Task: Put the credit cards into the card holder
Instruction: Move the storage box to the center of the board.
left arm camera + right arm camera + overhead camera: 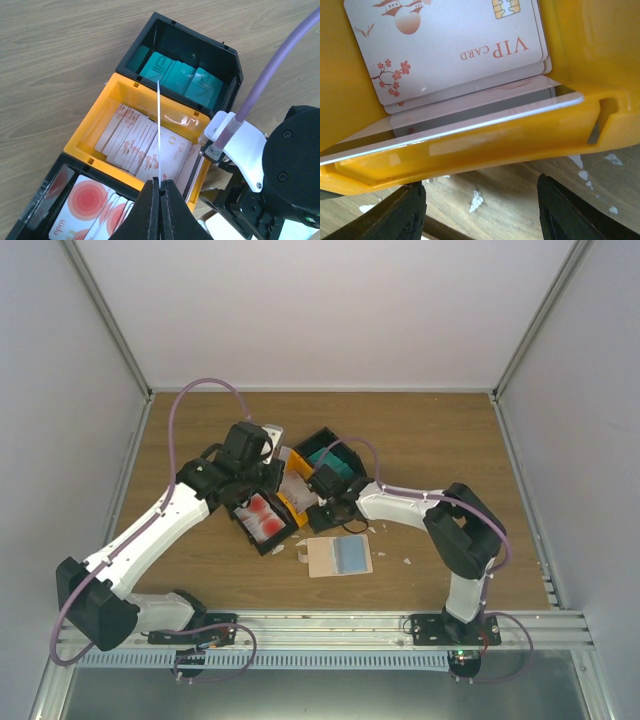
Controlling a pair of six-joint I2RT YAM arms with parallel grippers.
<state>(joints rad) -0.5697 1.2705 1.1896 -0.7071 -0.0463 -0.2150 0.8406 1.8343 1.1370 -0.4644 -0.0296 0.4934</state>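
My left gripper [160, 185] [268, 488] is shut on a credit card [158, 130] that stands edge-on above the orange tray [89, 131]; its face is hidden. Pale pinkish cards [131, 138] [445, 45] lie in that tray, and one more card [470, 122] leans against its near wall. Teal cards [180, 77] fill the far black tray, and red-blotched white cards [87, 200] the near black one. My right gripper [480, 202] [318, 502] hangs open and empty just outside the orange wall [485, 145]. The card holder [339, 556] lies open on the table, blue pockets up.
The three joined trays [322, 438] sit mid-table between both grippers. The right arm's wrist [280, 165] crowds the right side of the orange tray. Small white scraps [302, 558] [476, 199] dot the wood near the card holder. Grey walls enclose the table.
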